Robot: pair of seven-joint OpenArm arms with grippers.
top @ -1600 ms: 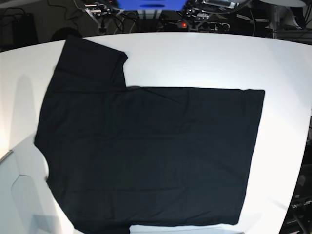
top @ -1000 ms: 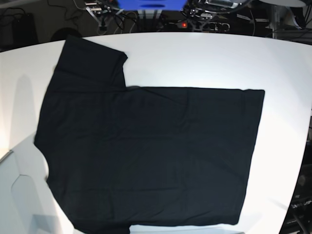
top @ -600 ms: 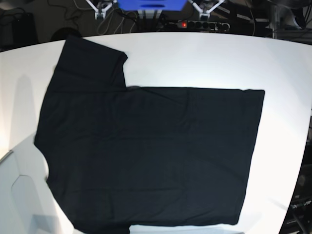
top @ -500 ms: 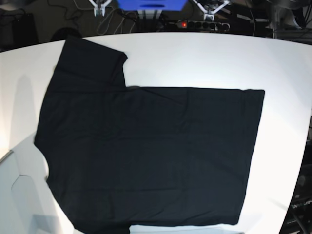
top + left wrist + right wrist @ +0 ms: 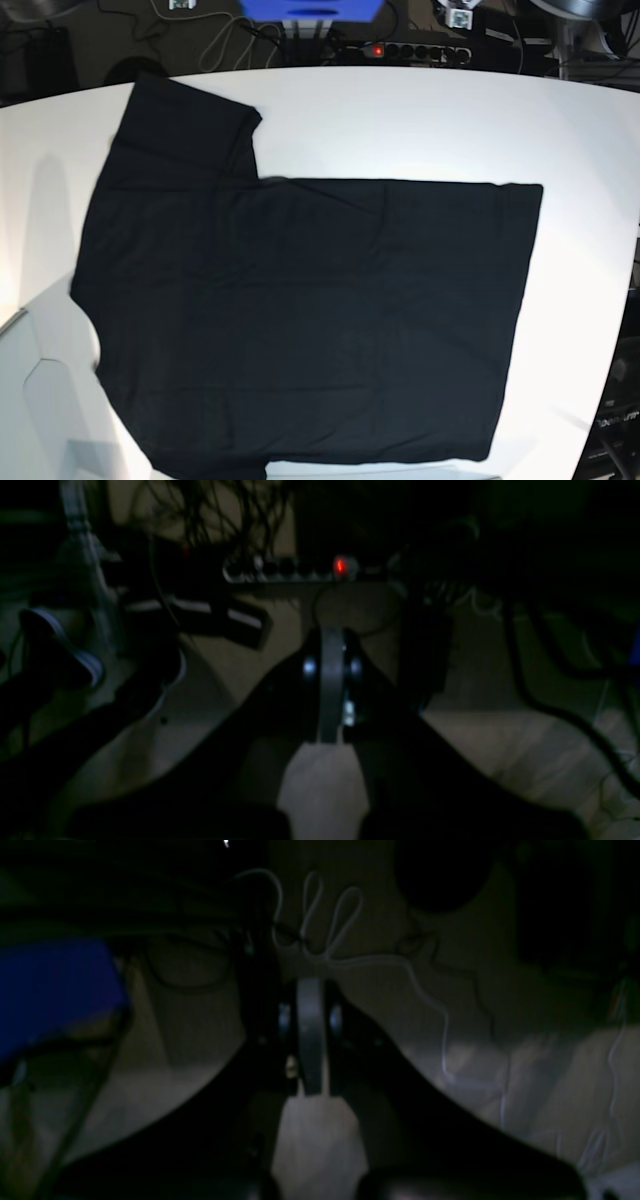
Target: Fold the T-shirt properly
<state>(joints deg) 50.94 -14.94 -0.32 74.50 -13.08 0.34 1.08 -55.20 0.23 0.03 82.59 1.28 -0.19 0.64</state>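
The black T-shirt (image 5: 300, 310) lies spread flat on the white table (image 5: 420, 120). One sleeve points to the far left corner and the straight hem is on the right. No print shows on the upper side. Both grippers are off the table, beyond its far edge, well away from the shirt. In the left wrist view my left gripper (image 5: 332, 670) is shut with nothing in it, above a dim floor. In the right wrist view my right gripper (image 5: 311, 1035) is likewise shut and empty.
A power strip with a red light (image 5: 405, 49) (image 5: 340, 566), loose cables (image 5: 330, 930) and a blue box (image 5: 310, 8) (image 5: 55, 985) lie behind the table's far edge. Bare white table surrounds the shirt at the far side and right.
Both arms have drawn back past the far edge and almost out of the base view's top. The T-shirt has not moved.
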